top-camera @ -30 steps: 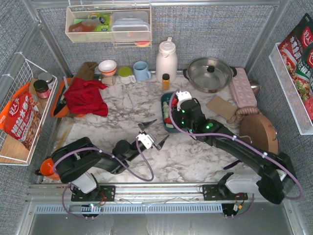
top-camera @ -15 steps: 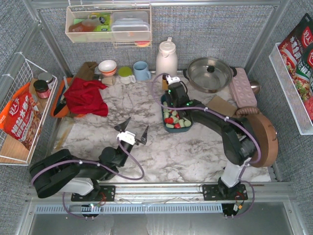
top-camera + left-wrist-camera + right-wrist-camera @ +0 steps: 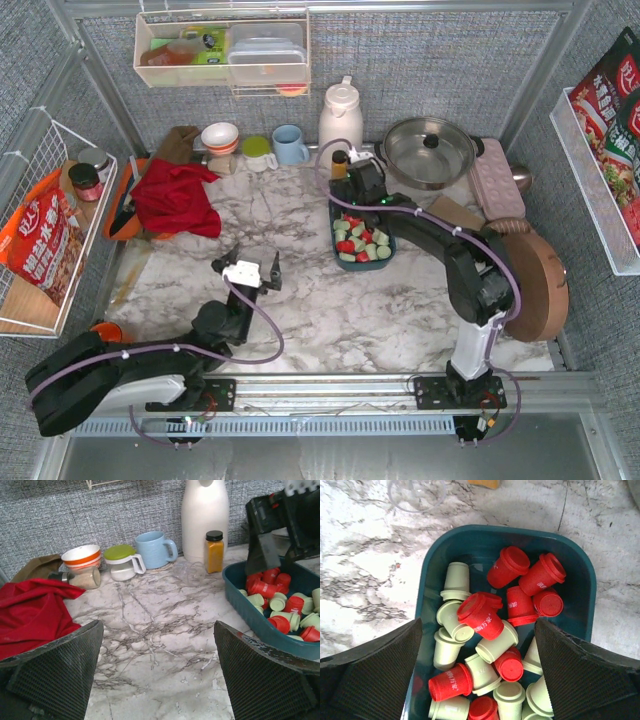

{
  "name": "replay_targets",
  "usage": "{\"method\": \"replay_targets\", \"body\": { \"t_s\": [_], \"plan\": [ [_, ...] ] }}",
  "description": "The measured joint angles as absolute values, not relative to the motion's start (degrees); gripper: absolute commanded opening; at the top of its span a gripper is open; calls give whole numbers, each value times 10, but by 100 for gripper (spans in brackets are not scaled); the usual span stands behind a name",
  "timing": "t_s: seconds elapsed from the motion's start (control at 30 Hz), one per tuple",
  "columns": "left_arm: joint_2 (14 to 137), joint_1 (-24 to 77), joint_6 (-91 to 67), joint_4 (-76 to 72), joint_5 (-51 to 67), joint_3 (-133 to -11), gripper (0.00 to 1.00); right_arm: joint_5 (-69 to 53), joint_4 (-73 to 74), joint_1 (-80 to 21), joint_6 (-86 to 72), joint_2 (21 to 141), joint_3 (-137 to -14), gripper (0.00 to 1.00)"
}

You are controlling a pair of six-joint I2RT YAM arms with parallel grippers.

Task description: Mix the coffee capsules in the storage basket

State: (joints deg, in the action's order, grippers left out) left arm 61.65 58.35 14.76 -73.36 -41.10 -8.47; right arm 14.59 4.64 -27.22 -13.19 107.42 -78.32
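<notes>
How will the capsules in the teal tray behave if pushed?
The red and pale green tapered plastic capsules lie loosely heaped, so probably light. Many rest sideways; they'd likely roll in arcs. The dark teal plastic tray wall should contain them.

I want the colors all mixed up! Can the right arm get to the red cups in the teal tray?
Probably yes. The right gripper hangs open right above the storage basket, red coffee capsules lie uncovered between its fingers, and nothing blocks the way down.
</notes>
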Motion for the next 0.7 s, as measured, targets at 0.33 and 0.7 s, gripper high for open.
{"method": "replay_targets", "body": {
  "t_s": [0.33, 0.7],
  "plan": [
    [585, 583, 128, -706, -434, -86, 99, 150, 58, -269, -135, 968, -752, 99],
    [543, 583, 102, -664, -466, -87, 99, 296, -102, -266, -65, 744, -488, 99]
  ]
}}
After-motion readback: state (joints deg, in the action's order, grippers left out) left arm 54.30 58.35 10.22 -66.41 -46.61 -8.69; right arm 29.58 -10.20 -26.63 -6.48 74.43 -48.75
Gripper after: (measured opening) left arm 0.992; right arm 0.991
